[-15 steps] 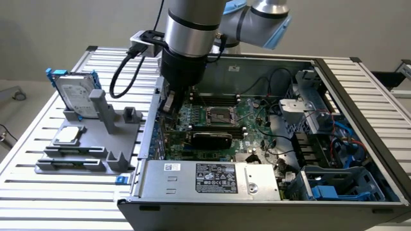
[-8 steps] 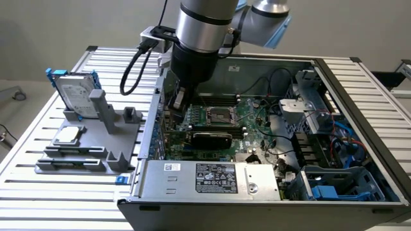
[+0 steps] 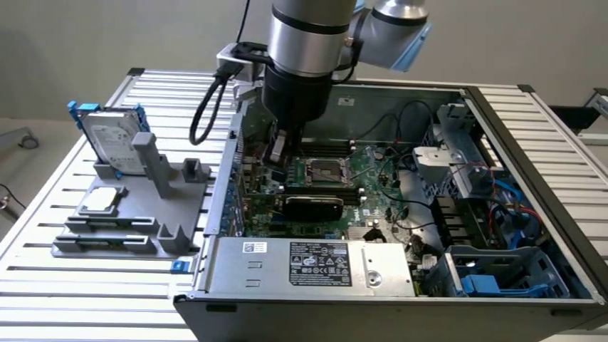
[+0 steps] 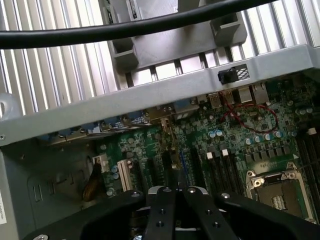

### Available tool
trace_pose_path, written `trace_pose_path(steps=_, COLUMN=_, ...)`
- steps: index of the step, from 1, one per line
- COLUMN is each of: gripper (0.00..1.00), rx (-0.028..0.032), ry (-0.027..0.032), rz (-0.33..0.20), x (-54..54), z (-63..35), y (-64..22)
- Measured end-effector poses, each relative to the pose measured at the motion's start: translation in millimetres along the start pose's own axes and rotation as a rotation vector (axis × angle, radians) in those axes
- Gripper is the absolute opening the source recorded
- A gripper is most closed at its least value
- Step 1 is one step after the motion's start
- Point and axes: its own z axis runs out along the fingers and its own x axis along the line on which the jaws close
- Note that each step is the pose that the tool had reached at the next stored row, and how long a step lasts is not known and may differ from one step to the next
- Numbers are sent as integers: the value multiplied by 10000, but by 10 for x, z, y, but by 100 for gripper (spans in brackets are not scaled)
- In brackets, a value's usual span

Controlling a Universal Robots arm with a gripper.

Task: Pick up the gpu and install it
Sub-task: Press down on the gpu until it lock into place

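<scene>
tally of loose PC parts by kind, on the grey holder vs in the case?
Hard drive, upright on the grey holder: 1
Processor chip, flat on the holder: 1
GPU, on the motherboard inside the case, below the shut gripper: 1
Total: 3

The gpu [image 3: 314,206] sits inside the computer case [image 3: 532,128], the parts stand [image 3: 114,228] to the exterior view's left

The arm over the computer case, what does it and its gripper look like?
The arm has silver-grey cylindrical links with black rings and a light blue joint cap. A looping black cable hangs from its wrist. The gripper is black, with two slim fingers dotted with screws.
</scene>
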Motion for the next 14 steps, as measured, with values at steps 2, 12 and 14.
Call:
trace_pose_path(steps=2, gripper=11, rx=226, ry=-54, rz=-17, x=-2, z=-1, y=-10)
trace_pose_path(steps=12, gripper=11, rx=461, ry=-109, rz=-66, x=-5, z=-9, y=-32)
trace_pose_path(steps=14, gripper=11, rx=460, ry=-110, rz=-67, x=-5, z=-9, y=-32)
